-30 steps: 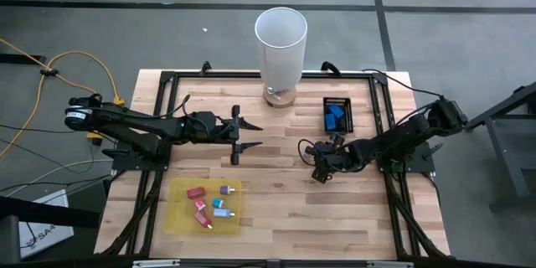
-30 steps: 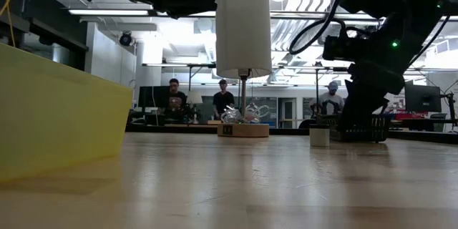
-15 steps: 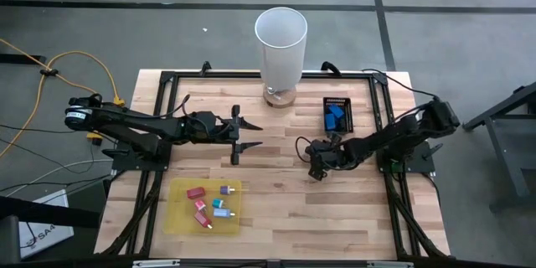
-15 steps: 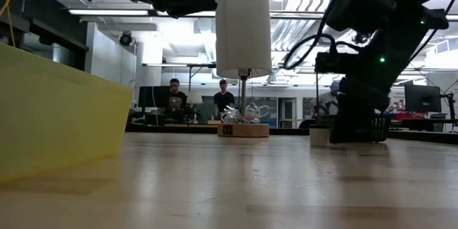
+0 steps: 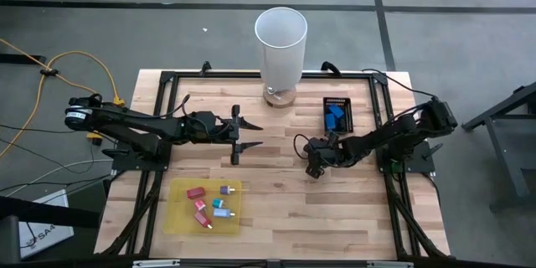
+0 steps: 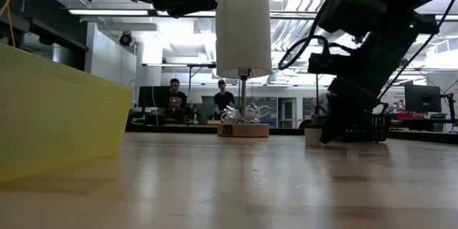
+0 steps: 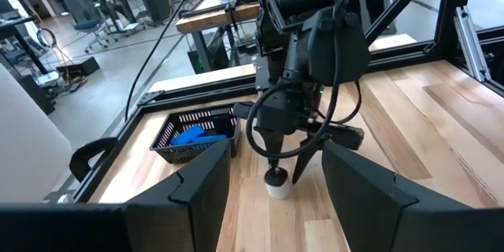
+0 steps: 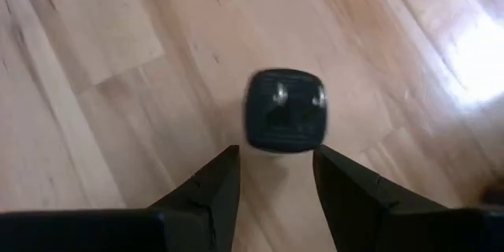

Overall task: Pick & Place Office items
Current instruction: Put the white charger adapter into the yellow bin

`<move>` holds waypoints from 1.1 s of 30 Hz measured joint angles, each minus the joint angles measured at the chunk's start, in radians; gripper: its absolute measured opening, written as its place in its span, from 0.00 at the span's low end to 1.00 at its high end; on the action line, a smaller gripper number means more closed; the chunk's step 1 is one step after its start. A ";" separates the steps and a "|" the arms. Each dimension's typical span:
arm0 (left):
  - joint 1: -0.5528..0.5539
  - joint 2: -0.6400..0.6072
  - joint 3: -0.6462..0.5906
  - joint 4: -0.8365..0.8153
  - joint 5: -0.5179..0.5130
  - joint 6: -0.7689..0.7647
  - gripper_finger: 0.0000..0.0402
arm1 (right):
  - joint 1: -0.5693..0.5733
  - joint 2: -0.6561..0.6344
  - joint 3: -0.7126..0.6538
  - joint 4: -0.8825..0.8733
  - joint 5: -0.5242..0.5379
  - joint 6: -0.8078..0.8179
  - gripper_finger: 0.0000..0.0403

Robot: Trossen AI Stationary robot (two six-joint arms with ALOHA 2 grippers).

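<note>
A small whitish round piece with a dark top stands on the bare wood right of the table's middle. My right gripper points down over it, open; its fingers stand close on either side and just short of the piece. Whether they touch it, I cannot tell. Several red, pink and blue pieces lie in a yellow tray near the front left. My left gripper hovers open at the table's middle, left of the right gripper.
A tall white cylinder stands on a wooden base at the far edge. A small black tray with blue pieces sits just beyond the right gripper. A black frame runs around the table. People sit in the room behind.
My right gripper has moved toward the table's left and a little toward the far edge, closing in on the small whitish piece, and has tipped more steeply downward. The left arm has kept still.
</note>
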 joint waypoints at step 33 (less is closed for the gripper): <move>0.000 0.000 0.000 0.000 0.000 0.000 0.48 | -0.062 0.000 0.000 0.037 -0.053 0.030 0.48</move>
